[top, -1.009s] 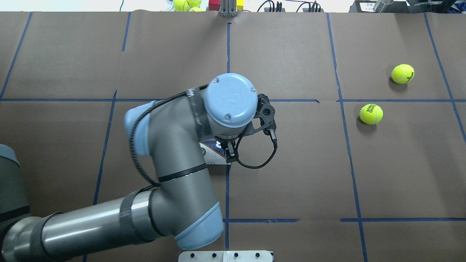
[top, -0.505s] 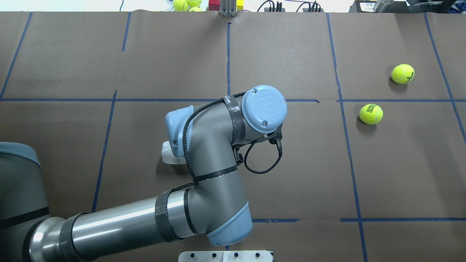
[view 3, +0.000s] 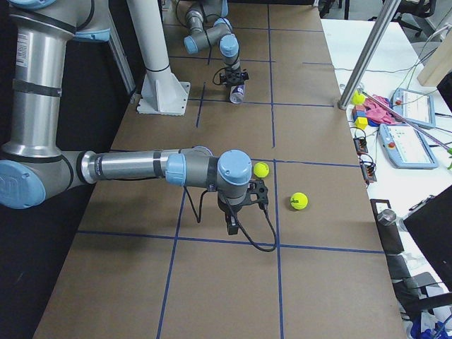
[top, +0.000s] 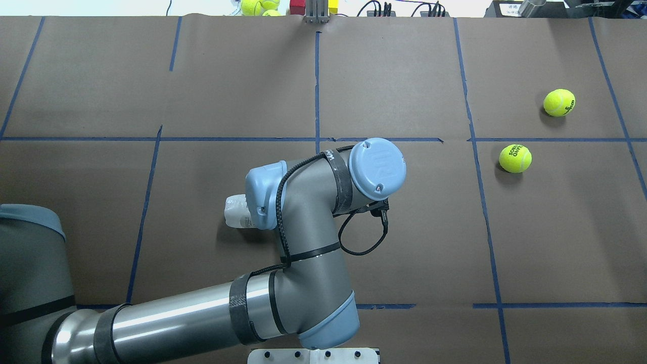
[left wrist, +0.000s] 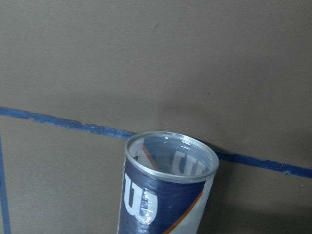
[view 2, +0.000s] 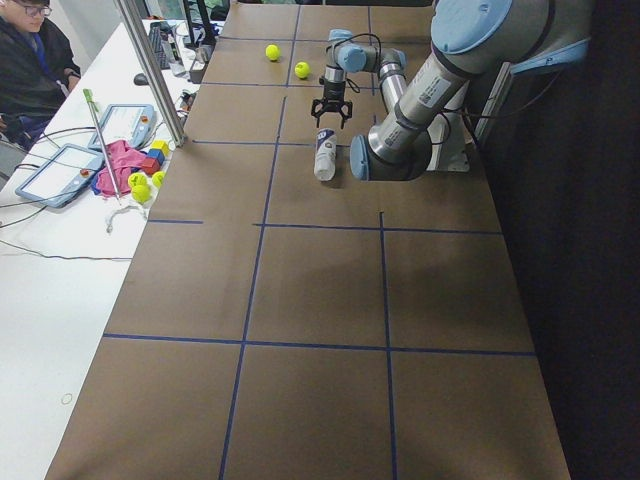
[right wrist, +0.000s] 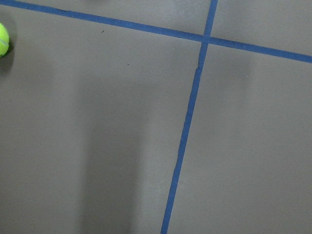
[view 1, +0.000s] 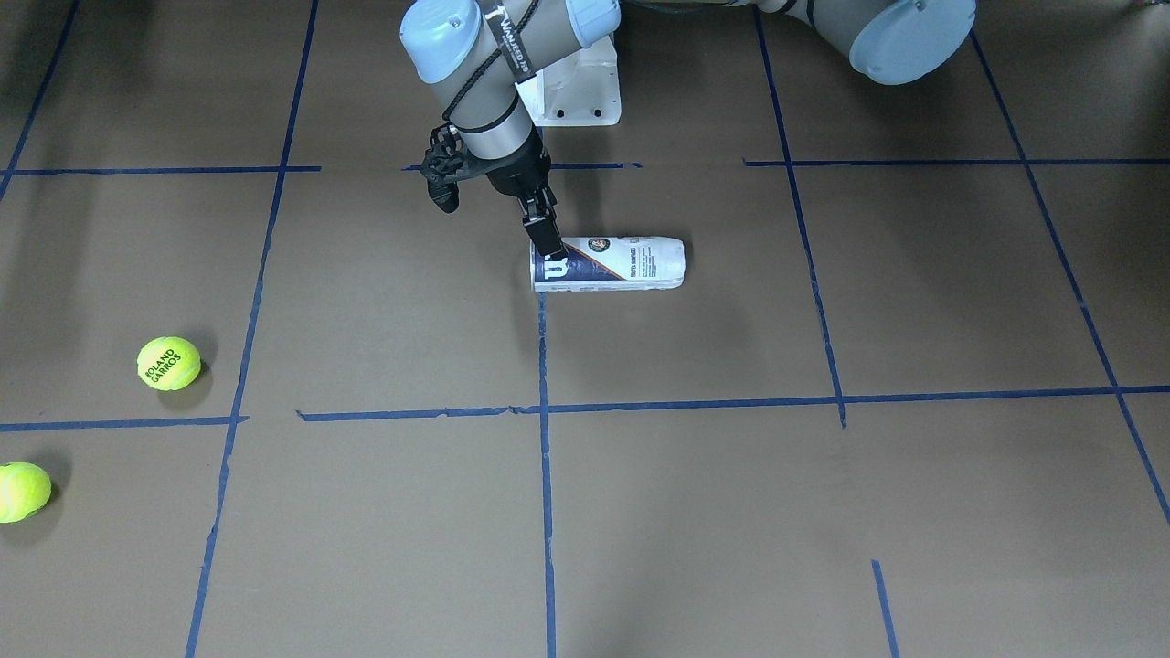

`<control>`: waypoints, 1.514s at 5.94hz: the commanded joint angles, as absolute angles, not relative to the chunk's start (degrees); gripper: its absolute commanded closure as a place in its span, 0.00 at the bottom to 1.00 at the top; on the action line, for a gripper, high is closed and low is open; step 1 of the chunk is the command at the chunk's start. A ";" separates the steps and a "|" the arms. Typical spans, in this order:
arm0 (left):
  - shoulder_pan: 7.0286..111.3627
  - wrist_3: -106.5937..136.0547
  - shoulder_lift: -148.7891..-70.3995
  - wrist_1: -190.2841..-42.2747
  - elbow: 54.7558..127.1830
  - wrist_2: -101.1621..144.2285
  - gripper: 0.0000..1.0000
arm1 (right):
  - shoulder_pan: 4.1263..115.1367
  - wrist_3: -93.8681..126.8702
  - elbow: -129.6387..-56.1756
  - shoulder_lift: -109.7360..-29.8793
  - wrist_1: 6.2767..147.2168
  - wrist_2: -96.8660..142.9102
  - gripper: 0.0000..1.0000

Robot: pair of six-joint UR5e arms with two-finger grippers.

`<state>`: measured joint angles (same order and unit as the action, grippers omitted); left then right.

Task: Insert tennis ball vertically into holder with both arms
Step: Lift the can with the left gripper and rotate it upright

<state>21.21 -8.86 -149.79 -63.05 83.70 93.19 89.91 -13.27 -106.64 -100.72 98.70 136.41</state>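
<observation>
While poised with the left claw [view 1: 548, 249] at the open rim of the can [view 1: 612, 263], it is open, not clamped. Can on its side on the brown table [view 1: 686, 512], mouth toward two tennis balls [view 1: 169, 363] well apart. Right claw [view 3: 231, 227] near those balls, empty, whether open or closed impossible to tell. Judged: grasping stage. Next calls for clamping the rim and standing the can upright.

Tablets [view 2: 55, 172]; coloured blocks [view 2: 153, 158] — operator [view 2: 30, 65]
</observation>
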 commanded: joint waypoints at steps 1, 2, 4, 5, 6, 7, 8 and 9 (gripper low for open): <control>19.78 -9.40 -150.11 -64.67 81.22 90.71 0.00 | 89.91 -13.27 -106.61 -100.72 98.70 136.41 0.00; 19.78 -9.49 -149.77 -67.30 79.47 90.70 0.00 | 89.91 -13.27 -106.52 -100.72 98.70 136.41 0.00; 19.78 -9.67 -149.50 -70.84 77.52 90.70 0.00 | 89.91 -13.36 -106.52 -100.72 98.70 136.32 0.00; 19.86 -9.75 -149.24 -72.32 76.04 90.09 0.00 | 89.91 -13.36 -106.44 -100.72 98.70 136.32 0.00; 19.86 -9.84 -148.89 -76.16 73.94 89.57 0.00 | 89.91 -13.36 -106.26 -100.72 98.70 136.32 0.00; 19.86 -9.84 -148.89 -76.98 73.74 89.65 0.00 | 89.91 -13.36 -106.26 -100.72 98.70 136.32 0.00; 19.86 -9.84 -148.71 -77.08 73.57 89.56 0.00 | 89.91 -13.36 -106.26 -100.72 98.70 136.32 0.00; 19.86 -10.28 -148.28 -77.08 73.56 89.56 0.00 | 89.91 -13.36 -106.26 -100.72 98.70 136.32 0.00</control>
